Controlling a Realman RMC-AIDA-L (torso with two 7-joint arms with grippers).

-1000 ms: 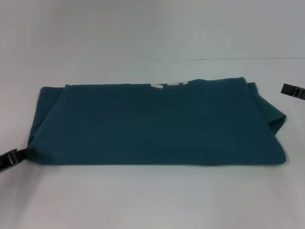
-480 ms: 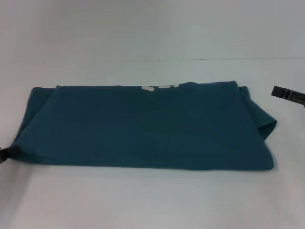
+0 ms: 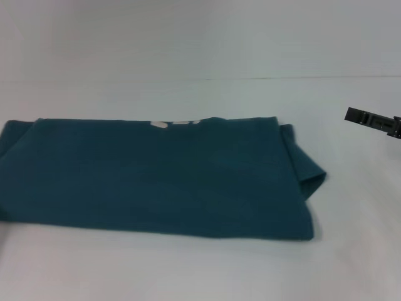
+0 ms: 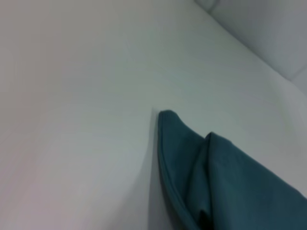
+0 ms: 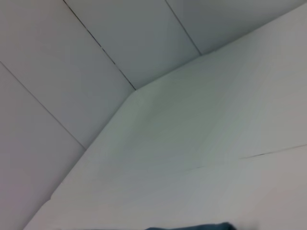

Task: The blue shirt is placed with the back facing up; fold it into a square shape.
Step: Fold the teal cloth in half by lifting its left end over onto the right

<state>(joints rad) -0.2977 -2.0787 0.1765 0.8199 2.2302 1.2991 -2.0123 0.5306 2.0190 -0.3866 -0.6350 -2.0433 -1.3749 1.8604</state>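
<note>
The blue shirt [image 3: 156, 175] lies folded into a long band across the white table, its left end cut off by the head view's left edge. Small white marks [image 3: 175, 123] peek out at its far edge. A folded flap sticks out at its right end [image 3: 307, 169]. My right gripper [image 3: 373, 120] hovers at the right edge of the head view, apart from the shirt. My left gripper is out of view. The left wrist view shows a pointed shirt corner [image 4: 230, 182] on the table. The right wrist view shows only a sliver of the shirt [image 5: 192, 227].
The white table [image 3: 200, 269] has bare surface in front of, behind and to the right of the shirt. A thin seam [image 3: 282, 78] runs across the far side, with white wall panels [image 5: 120, 43] beyond.
The whole shirt has slid to the left across the table. The left gripper at its near left corner has passed out of the head view. The right gripper has come further into view.
</note>
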